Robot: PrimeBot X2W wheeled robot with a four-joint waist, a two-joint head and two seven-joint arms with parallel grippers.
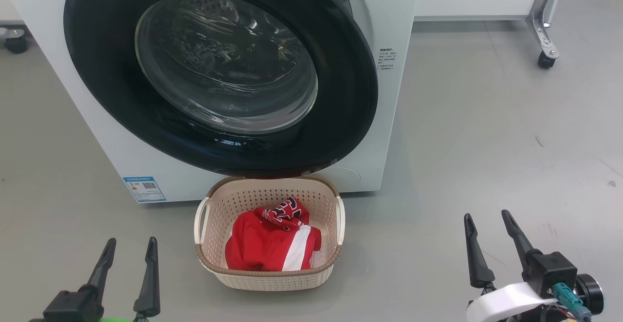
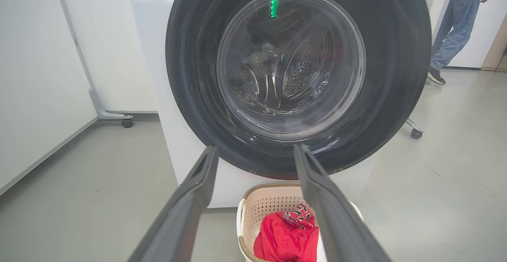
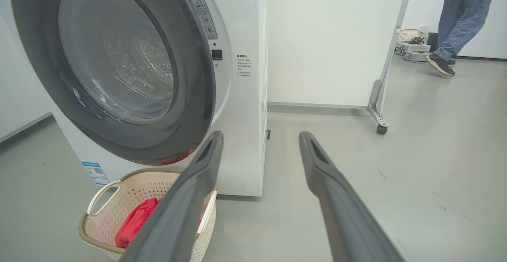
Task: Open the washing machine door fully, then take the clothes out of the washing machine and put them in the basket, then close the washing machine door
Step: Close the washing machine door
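clothes (image 1: 272, 241) in basket (image 1: 214, 224), before washer (image 1: 87, 117)

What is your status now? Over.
Left claw, right claw: open, empty. Red clothes in basket. Washer door nearly shut, not latched. A person far off, not in the way.

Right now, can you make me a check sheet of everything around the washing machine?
Surface: grey floor, bare apart from a few small marks.
Job's things: washing machine door is ajar on the white washing machine; it is not latched. Red clothes lie in the basket, which sits on the floor just below the door.
Clutter: small white bin with bits beside it, by the far wall.
Tools: left tool and right tool are both open and empty, low on either side of the basket.
Cables: teal plug with thin wires at the right wrist.
Surroundings: white panel on castors; a person in jeans at the back.
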